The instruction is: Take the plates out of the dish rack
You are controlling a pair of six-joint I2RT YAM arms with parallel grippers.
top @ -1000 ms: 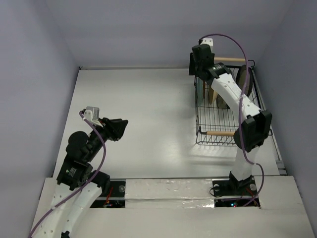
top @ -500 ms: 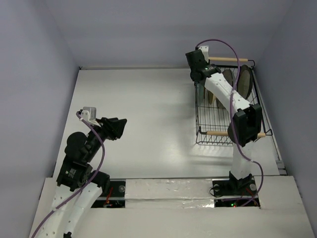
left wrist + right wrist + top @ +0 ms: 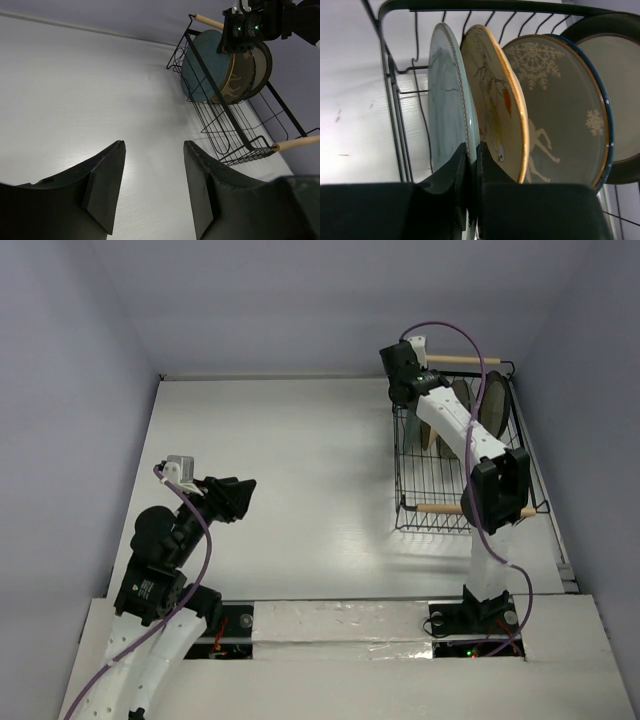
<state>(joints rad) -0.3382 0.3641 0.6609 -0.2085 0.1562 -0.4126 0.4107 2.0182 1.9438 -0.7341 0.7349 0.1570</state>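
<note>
Several plates stand on edge in the black wire dish rack at the back right. In the right wrist view they run left to right: a pale teal plate, a tan floral one, a grey one with white deer and snowflakes, and a dark-rimmed cream one. My right gripper is shut on the teal plate's rim, one finger on each face. My left gripper hangs open over bare table at the left, far from the rack, with nothing between its fingers.
The rack has light wooden rod handles at its near end and far end. It sits close to the right wall. White table stretches between the rack and my left arm.
My right gripper has moved down to the rack's far left end and shut on the teal plate's rim. My left gripper has barely shifted and stands a little wider.
</note>
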